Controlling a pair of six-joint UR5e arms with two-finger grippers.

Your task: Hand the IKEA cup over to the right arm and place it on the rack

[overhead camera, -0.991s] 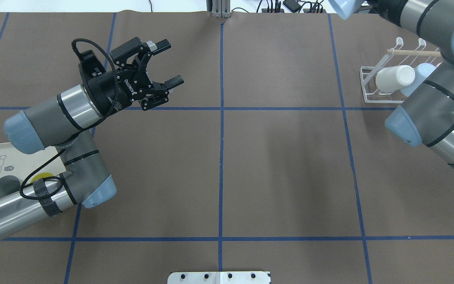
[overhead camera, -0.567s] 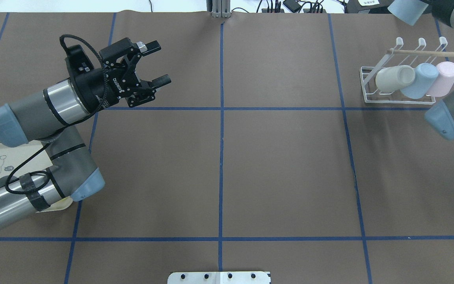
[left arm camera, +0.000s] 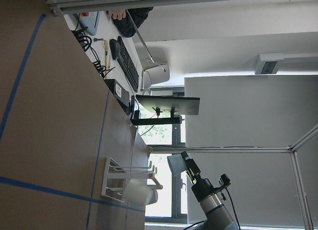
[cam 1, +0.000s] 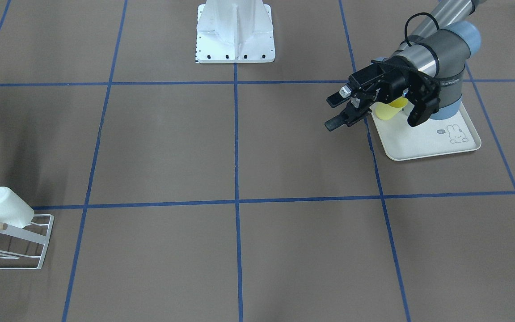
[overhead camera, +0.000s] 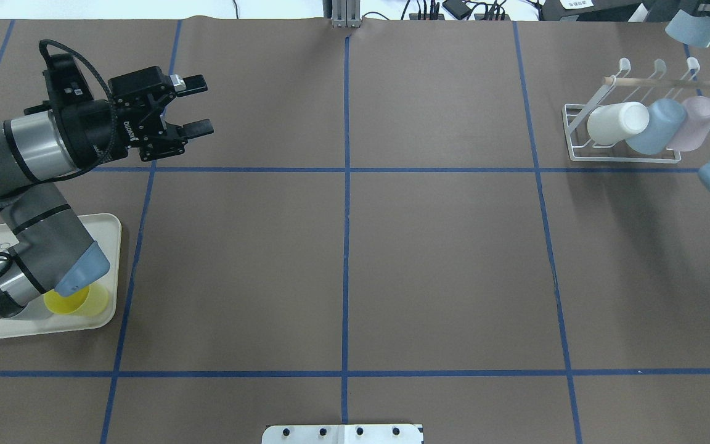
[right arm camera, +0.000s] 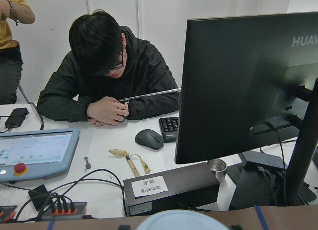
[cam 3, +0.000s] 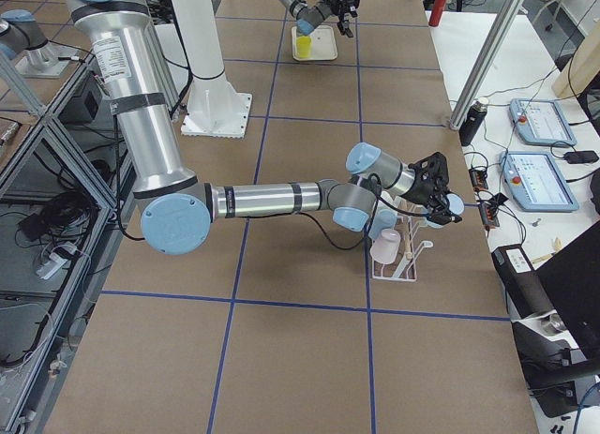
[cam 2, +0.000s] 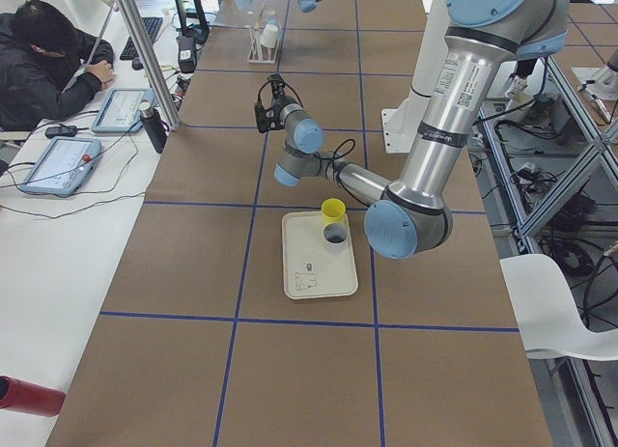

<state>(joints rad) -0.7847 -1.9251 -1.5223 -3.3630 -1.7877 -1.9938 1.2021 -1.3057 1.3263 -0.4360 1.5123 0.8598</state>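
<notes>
Your pale blue-grey plastic cup (overhead camera: 691,29) is in the upper right corner of the overhead view, up off the table and just beyond the small white wire rack (overhead camera: 626,160). The black two-finger right gripper (left arm camera: 186,163) looks closed on the cup's base end. At upper left the black left gripper (overhead camera: 198,105) has its jaws spread wide and holds nothing, so treat the hand-over as done and the carry to the rack as the step in hand. The rack already bears a white cup (overhead camera: 617,123), a blue cup (overhead camera: 657,126) and a pink cup (overhead camera: 694,122) side by side under the thin wooden dowel (overhead camera: 669,81). Your next move calls for finding a free prong, tilting the cup to the slant, and not nudging the pink one. The overhead view crops the right gripper, while the left wrist view shows it whole at lower middle, clear of the rack. The right wrist view gives only the cup's rim at its bottom edge. A yellow cup (overhead camera: 93,301) stands on the cream tray (overhead camera: 111,246) at lower left.
</notes>
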